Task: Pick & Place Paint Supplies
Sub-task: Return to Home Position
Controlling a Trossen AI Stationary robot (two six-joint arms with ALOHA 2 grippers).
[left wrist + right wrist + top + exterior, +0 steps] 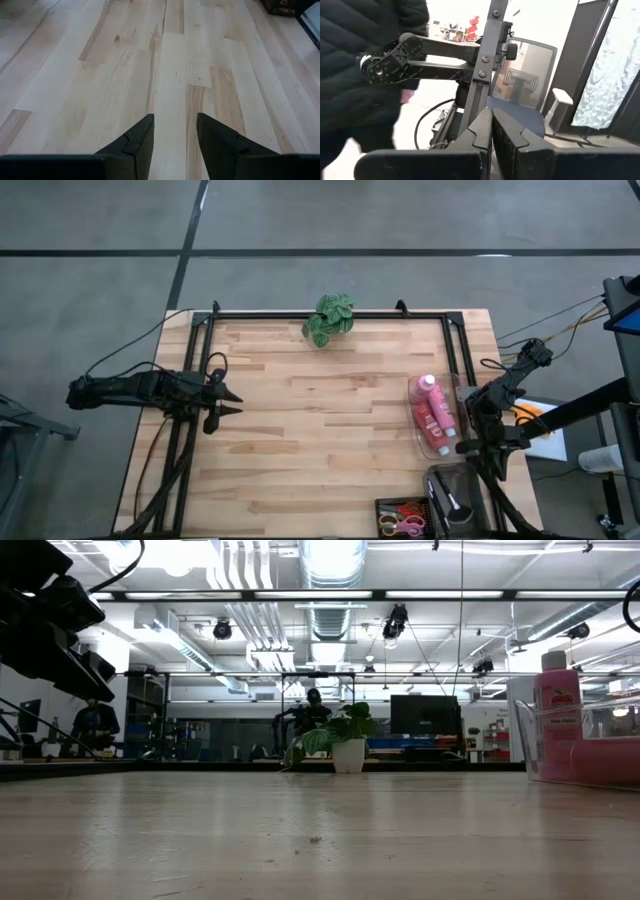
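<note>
**A:** What is the surface like?

**B:** The table (330, 430) is pale butcher-block: long glued wood strips with knots and fine scratches, edged by a black metal frame. A small leafy potted plant (328, 318) stands at the middle of the far edge.

**A:** And the paint supplies?

**B:** They are all at the right side. The squeeze bottles (433, 412) are smooth pink and red plastic with white caps. They are packed together in a clear, hard-walled bin (414, 430). Nearer the front corner is a second clear container of thin dark sticks, probably the brushes (450, 502), though the high view is too coarse to be sure. Just beside it, a black bin (402, 502) holds scissors (403, 523) with coloured loop handles.

**A:** The grippers?

**B:** The left gripper (175, 120) hovers over bare wood at the table's left side. Its wedge-shaped matte fingers are a narrow gap apart, holding and touching nothing. The right gripper (491, 112) is drawn back at the right edge and points out into the room. Its fingers are pressed together, with nothing between them.
</note>
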